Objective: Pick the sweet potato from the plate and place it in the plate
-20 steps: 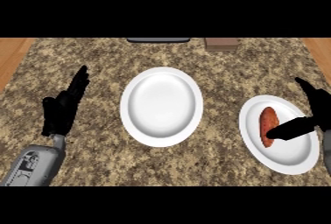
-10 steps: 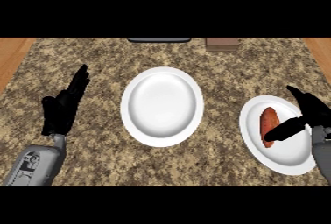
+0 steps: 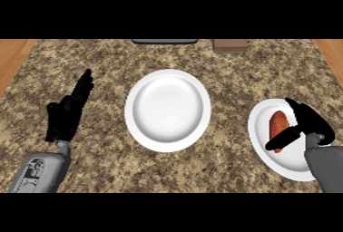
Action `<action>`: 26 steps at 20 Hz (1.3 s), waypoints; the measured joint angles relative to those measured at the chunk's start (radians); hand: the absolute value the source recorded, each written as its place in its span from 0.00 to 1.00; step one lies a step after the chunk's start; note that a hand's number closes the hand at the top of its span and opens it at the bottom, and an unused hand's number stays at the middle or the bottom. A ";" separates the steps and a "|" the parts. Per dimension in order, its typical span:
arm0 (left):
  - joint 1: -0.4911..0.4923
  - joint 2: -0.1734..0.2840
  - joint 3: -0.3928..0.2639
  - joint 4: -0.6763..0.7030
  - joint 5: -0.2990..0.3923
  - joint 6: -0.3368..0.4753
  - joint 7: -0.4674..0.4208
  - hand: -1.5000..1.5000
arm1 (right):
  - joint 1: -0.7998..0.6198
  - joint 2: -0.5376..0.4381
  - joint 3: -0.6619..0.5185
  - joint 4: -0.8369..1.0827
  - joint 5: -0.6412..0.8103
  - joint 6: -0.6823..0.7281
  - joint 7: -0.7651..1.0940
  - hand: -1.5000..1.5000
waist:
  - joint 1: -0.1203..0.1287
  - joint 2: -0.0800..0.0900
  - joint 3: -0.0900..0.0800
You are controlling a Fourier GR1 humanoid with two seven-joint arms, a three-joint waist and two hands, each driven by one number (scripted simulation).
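1. Since a second ago, your right hand (image 3: 305, 127) has moved left, further in over the right plate (image 3: 260, 136); the thumb that lay across the plate's middle now sits lower, beside the sweet potato (image 3: 278, 124).
2. Your right hand's fingers and thumb are spread apart in a fork, fingers to the right of the sweet potato and thumb just below it. They clamp nothing yet.
3. You can see the sweet potato lying on the right plate, not lifted.
4. Read this as the hand lining up for the grasp; closing on the sweet potato looks like the next step.
5. Your target, the centre plate (image 3: 167, 108), holds nothing.
6. Your left hand (image 3: 67, 113) rests open at the left, fingers straight and up.
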 measured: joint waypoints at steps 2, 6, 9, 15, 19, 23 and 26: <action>-0.001 -0.012 0.009 0.012 -0.010 -0.005 -0.010 0.50 | 0.000 0.005 -0.013 0.025 0.012 0.008 -0.017 0.00 | 0.000 0.000 0.000; -0.009 -0.027 0.022 -0.005 -0.026 -0.018 0.011 0.50 | -0.013 0.014 -0.042 0.110 0.040 0.003 -0.080 0.00 | 0.000 0.000 0.000; -0.006 -0.036 0.037 0.002 -0.031 -0.032 0.001 0.50 | -0.016 0.026 -0.047 0.148 0.077 -0.029 -0.129 1.00 | 0.000 0.000 0.000; -0.006 -0.056 0.049 -0.003 -0.055 -0.041 0.003 0.50 | -0.006 0.035 -0.053 0.168 0.149 -0.079 -0.190 1.00 | -0.001 0.000 0.000; 0.000 -0.052 0.073 -0.023 -0.059 -0.058 0.016 0.50 | 0.028 0.043 -0.057 0.145 0.190 -0.110 -0.216 1.00 | -0.001 -0.001 -0.001; 0.002 -0.041 0.094 0.008 -0.053 -0.068 -0.006 0.50 | 0.184 0.098 0.051 -0.069 0.285 -0.159 -0.137 1.00 | -0.018 -0.008 -0.004; 0.001 -0.050 0.089 -0.003 -0.059 -0.059 0.011 0.50 | 0.322 0.131 0.156 -0.235 0.386 -0.200 -0.064 1.00 | -0.028 -0.011 -0.005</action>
